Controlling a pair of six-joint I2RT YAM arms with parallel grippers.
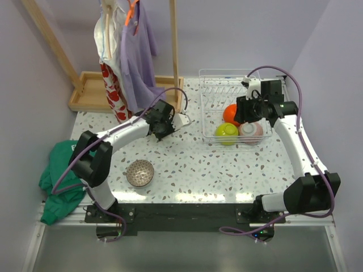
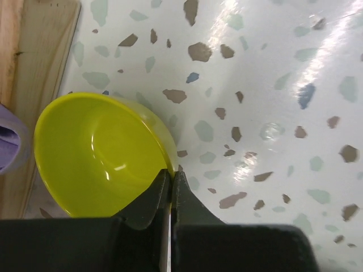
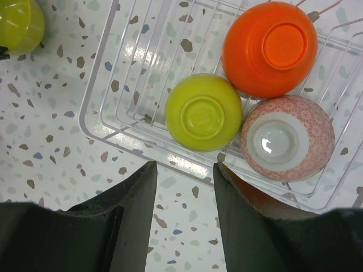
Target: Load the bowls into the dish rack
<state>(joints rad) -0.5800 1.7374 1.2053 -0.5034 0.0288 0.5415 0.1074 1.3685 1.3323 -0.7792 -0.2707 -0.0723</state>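
Observation:
My left gripper (image 2: 171, 173) is shut on the rim of a lime green bowl (image 2: 96, 153), which stands upright on the speckled table beside the wooden tray. From above, that gripper (image 1: 163, 128) hides this bowl. The clear wire dish rack (image 1: 218, 79) holds three bowls upside down: orange-red (image 3: 266, 48), another lime green one (image 3: 204, 113) and a pinkish one with a white foot (image 3: 286, 139). My right gripper (image 3: 184, 167) hangs open and empty above the table just in front of the rack's near edge. A grey-brown speckled bowl (image 1: 140, 173) sits upright near the left arm's base.
The wooden tray (image 1: 91, 90) with posts stands at the back left, and clothes (image 1: 133, 51) hang from its frame just behind the left gripper. A green cloth (image 1: 59, 175) lies over the table's left edge.

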